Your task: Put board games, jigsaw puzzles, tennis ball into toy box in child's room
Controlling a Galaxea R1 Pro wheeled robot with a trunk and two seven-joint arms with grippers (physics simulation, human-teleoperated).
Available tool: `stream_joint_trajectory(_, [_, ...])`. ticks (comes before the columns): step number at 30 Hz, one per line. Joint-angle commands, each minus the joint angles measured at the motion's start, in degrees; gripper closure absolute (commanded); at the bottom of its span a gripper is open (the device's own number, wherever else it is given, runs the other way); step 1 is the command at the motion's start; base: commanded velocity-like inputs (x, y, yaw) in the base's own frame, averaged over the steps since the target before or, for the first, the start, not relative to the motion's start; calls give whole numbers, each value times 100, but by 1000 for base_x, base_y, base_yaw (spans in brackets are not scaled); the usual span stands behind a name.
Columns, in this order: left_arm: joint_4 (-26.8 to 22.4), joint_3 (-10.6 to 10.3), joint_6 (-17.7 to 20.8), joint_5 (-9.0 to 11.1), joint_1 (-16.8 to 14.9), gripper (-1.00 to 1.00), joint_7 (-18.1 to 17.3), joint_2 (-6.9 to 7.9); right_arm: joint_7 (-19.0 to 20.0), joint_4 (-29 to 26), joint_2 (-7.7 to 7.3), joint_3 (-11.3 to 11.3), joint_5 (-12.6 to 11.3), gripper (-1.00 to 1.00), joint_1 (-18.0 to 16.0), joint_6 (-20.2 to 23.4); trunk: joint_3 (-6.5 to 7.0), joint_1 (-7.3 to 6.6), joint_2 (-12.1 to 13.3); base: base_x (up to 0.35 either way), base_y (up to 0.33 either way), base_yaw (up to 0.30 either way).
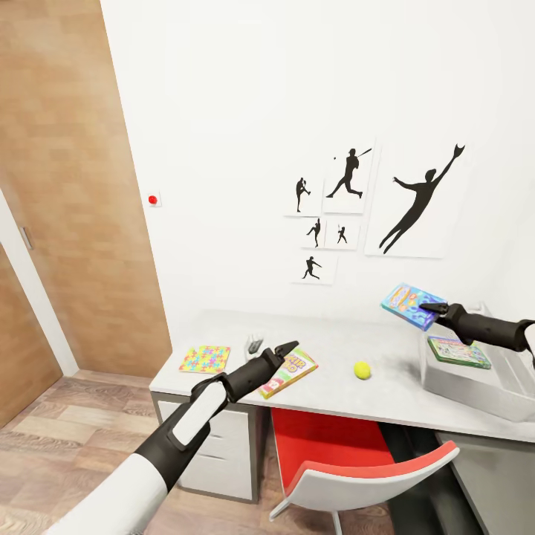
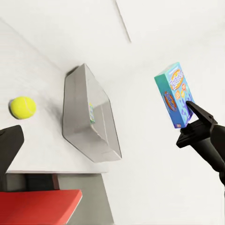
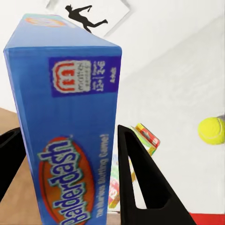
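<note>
blue board game (image 1: 407, 304) gripped aloft, right of frame, just above and left of the toy box (image 1: 453, 386).

clenched on it by the right gripper (image 1: 425, 306). inside the tray already: one green-edged game (image 1: 458, 351). left on the table (image 1: 334, 349): tennis ball (image 1: 362, 369) at centre, skip-bo box (image 1: 289, 371), one jigsaw puzzle (image 1: 205, 359) lower left. left gripper (image 1: 287, 348) over the skip-bo box, seemingly parted and empty. roughly a third done, by judgement.

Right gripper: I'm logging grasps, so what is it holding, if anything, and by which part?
The right gripper holds the blue board game in the air above the toy box, its fingers clamped on the box's two broad faces near one end.
</note>
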Motion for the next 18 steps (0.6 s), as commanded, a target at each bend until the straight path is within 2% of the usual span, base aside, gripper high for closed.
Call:
stream_joint_trajectory(1, [3, -3, 35, 41, -9, -100, 20, 18, 130, 38, -27, -15, 64, 100, -24, 23, -3, 2, -4, 0, 0, 0])
stream_joint_trajectory(7, [6, -6, 61, 23, -72, -100, 243, 61, 468, 120, -128, -15, 80, 100, -62, 23, -3, 2, -4, 0, 0, 0])
stream_joint_trajectory(10, [6, -5, 73, 34, -96, -100, 316, 76, 544, 127, -171, -15, 84, 100, -60, 23, -3, 2, -4, 0, 0, 0])
stream_joint_trajectory(18, [-1, 0, 116, 53, -150, -100, 441, 100, 649, -44, -405, -6, 74, 100, -51, 23, -3, 2, -4, 0, 0, -46])
